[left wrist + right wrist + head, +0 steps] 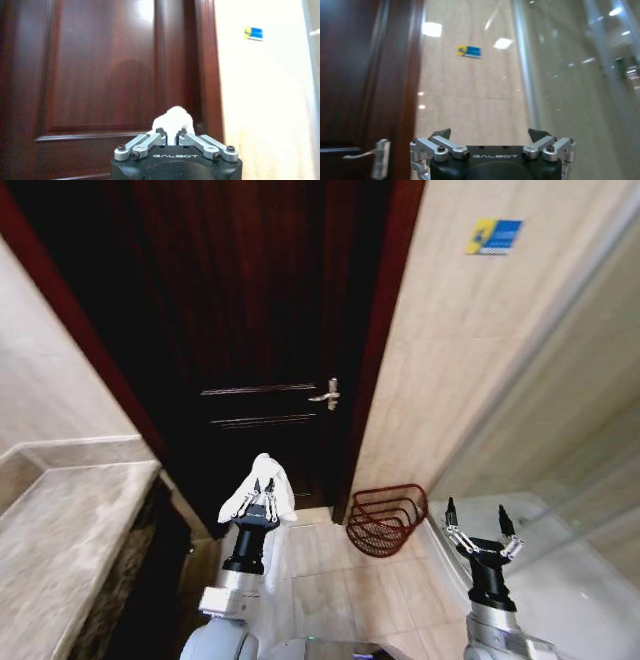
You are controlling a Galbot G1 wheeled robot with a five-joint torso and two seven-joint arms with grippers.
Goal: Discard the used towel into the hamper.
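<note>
- White cloth first: we see the towel pinched in the left gripper, its folds draping down over the fingers in the head view. In the left wrist view the towel bulges up between the narrowed fingers of the left gripper, which faces the dark wooden door.
- We find the hamper, a reddish-brown wire basket, on the tiled floor against the beige wall, just beside the door frame and to the right of the held towel. It sits between the two arms, apart from both.
- We see the right gripper raised low on the right, near the glass panel, its fingers spread wide and holding nothing; the right wrist view shows the same wide gap at the right gripper.
- We also note a stone counter at the left, a door handle, and a small blue and yellow sign on the wall.
</note>
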